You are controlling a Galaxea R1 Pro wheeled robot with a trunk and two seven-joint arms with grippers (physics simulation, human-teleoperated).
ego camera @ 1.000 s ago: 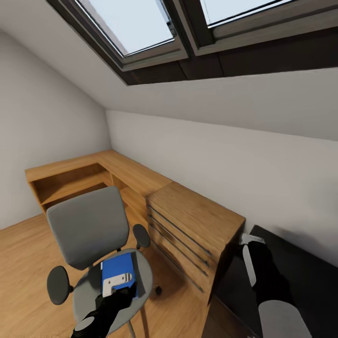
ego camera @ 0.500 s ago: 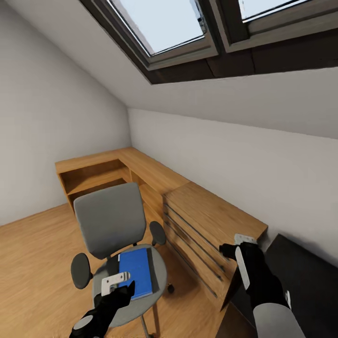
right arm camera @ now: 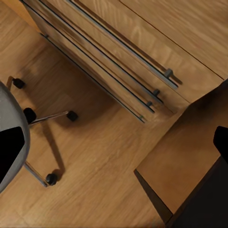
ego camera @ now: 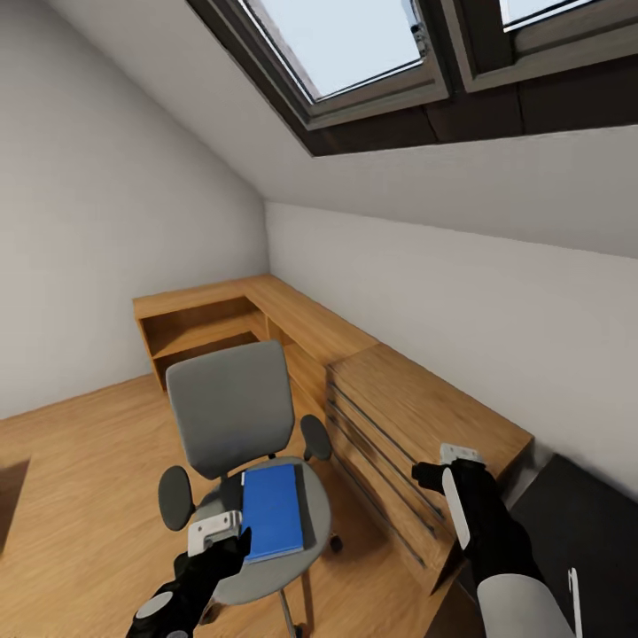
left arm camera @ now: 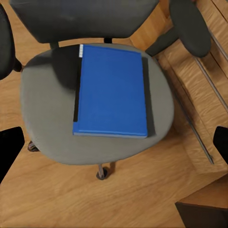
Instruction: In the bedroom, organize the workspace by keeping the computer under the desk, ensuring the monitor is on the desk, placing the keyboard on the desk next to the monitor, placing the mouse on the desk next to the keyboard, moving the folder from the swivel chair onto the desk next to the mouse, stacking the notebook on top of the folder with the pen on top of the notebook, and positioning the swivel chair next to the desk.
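Sitting flat on the seat of the grey upholstered swivel chair (ego camera: 244,443) with black armrests was a blue, flat, book-shaped item (ego camera: 273,510), taken here to be the folder, with a dark strip showing along two of its edges that may be a second flat item beneath; could not tell which. So the folder move had not been made. Left claw (ego camera: 215,532) hovered just at the seat's 7 o'clock edge, over but apart from the blue cover; in the left wrist view its dark fingertips (left arm camera: 9,149) stood well apart at either side, so it was spread and empty. Right claw (ego camera: 462,455) hung in front of the light-wood chest with long bar handles (ego camera: 416,434), at 3 o'clock from the chair; right wrist view showed fingertips (right arm camera: 10,154) wide apart over bare floor, holding nothing.

A corner of the black-topped worktop (ego camera: 594,532) showed at 4 o'clock, with a thin white-silver pen (ego camera: 573,602) lying on it. Chair stood near the worktop, chest between them. Judged: early stage, with folder, notebook stack, pen and chair placement all outstanding.
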